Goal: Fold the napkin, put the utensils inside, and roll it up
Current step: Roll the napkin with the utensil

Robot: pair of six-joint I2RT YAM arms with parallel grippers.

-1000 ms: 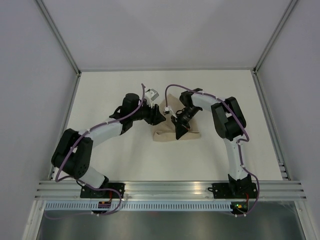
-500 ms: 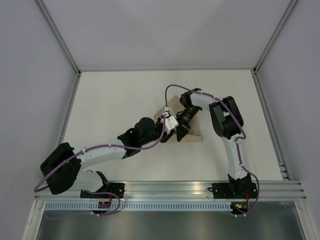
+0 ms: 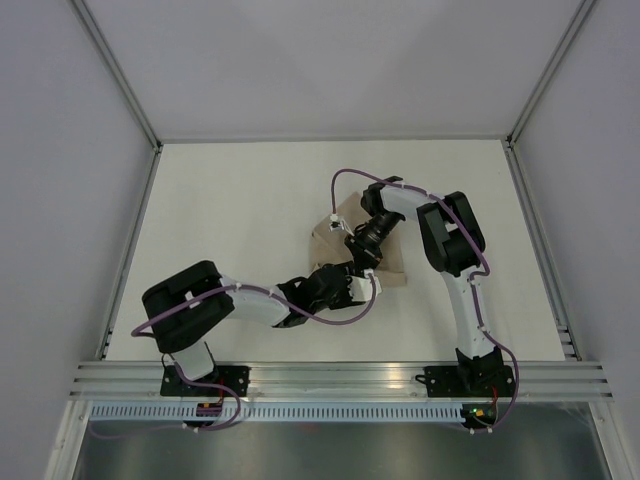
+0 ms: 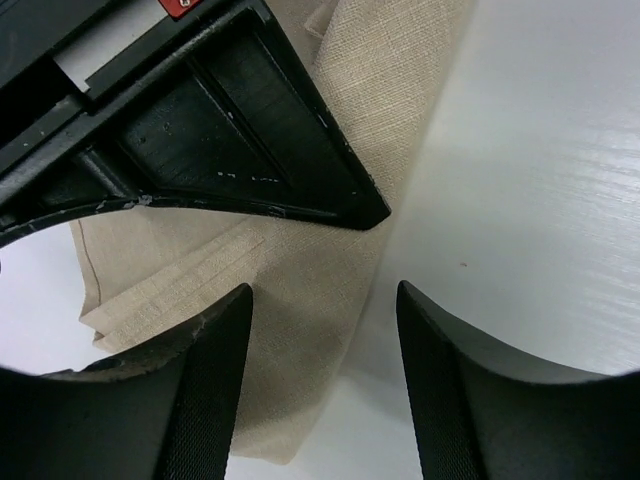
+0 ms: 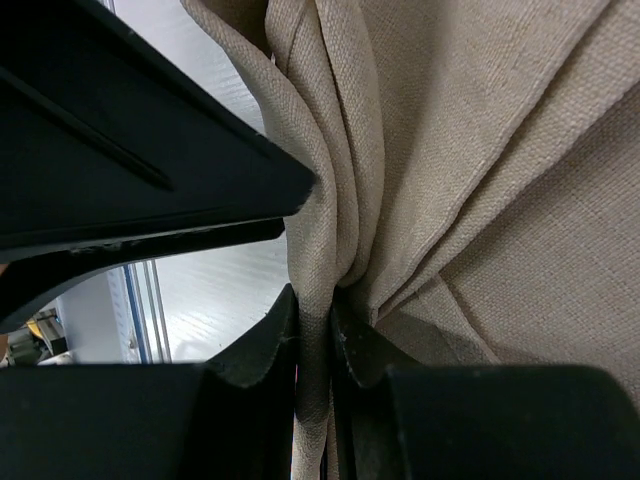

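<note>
Lying crumpled on white table (image 3: 230, 200), napkin (image 3: 325, 241), grey walls (image 3: 330, 60)

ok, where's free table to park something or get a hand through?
Free table: the far-left area between napkin and left wall; the strip along the back wall; the patch right of the right arm. Crowded: centre, where the left gripper and right gripper meet at the napkin.

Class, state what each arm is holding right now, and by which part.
The right jaws are shut on the napkin, pinching a bunched fold of cloth. The left jaws are open, holding nothing.
</note>
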